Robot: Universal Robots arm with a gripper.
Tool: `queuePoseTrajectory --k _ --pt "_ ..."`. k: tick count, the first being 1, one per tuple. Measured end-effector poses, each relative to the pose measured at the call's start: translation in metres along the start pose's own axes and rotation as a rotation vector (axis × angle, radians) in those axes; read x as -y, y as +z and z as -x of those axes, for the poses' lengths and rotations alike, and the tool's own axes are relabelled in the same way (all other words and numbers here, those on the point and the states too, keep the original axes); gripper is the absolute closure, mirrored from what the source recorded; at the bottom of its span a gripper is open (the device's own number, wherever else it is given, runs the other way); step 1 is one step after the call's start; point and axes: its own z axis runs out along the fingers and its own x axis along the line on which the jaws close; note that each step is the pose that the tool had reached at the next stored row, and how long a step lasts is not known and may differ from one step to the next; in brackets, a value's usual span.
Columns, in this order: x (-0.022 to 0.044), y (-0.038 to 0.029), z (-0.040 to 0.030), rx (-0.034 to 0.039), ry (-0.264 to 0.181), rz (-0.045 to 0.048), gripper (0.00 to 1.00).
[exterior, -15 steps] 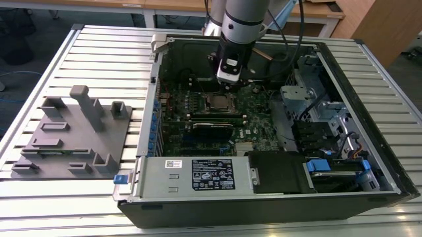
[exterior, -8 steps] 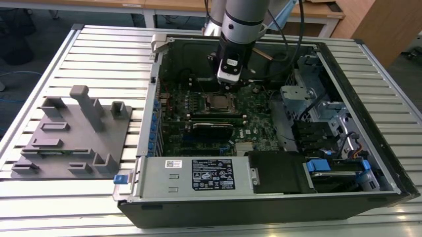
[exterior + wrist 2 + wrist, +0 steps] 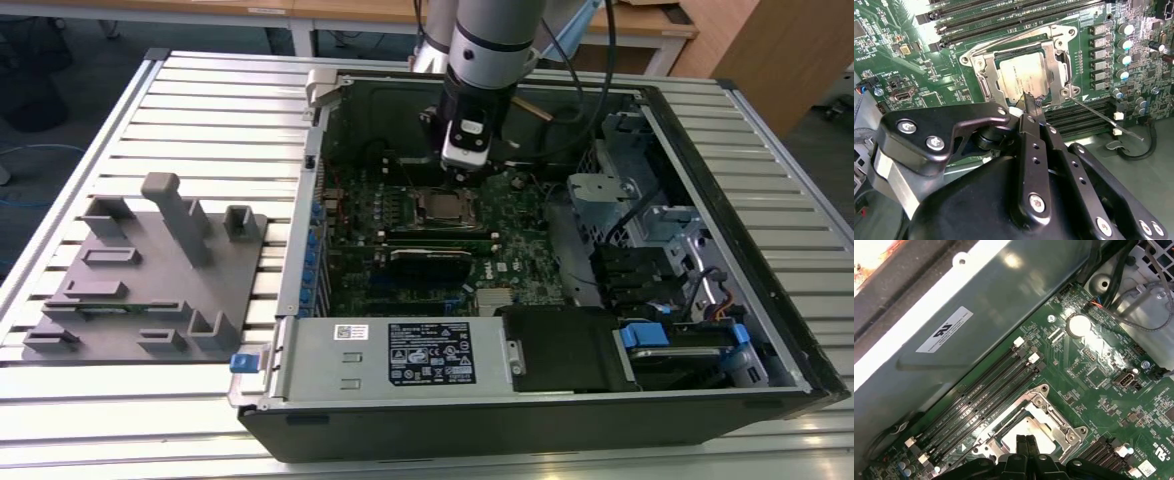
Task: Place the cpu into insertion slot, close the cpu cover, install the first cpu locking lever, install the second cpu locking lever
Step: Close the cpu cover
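1. The black pincer (image 3: 1031,97) is shut tight. I can see nothing held in it.
2. Its tips touch the near edge of the thin silver metal cpu cover (image 3: 1055,59).
3. The small flat grey square cpu (image 3: 1019,75) lies in the square silver-rimmed insertion slot (image 3: 968,60), right under the tips. The cover lies flat over it.
4. A thin silver wire lever (image 3: 1104,116) starts at the slot's corner, just beside the tips. Its long line runs away from the slot, over the long black memory slots (image 3: 1079,107).
5. A second thin wire lever (image 3: 1009,39) runs along the slot's far side.
6. In the exterior view the slot sits deep in the open black computer case (image 3: 747,200) on the ribbed silver bench (image 3: 200,110). There is open room above it.
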Motion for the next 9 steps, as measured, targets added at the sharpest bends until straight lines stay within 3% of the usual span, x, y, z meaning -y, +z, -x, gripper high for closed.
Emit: queuePoseTrajectory --k 9 --pt "0.0 -0.0001 0.0 -0.0129 -0.068 0.0075 0.9"
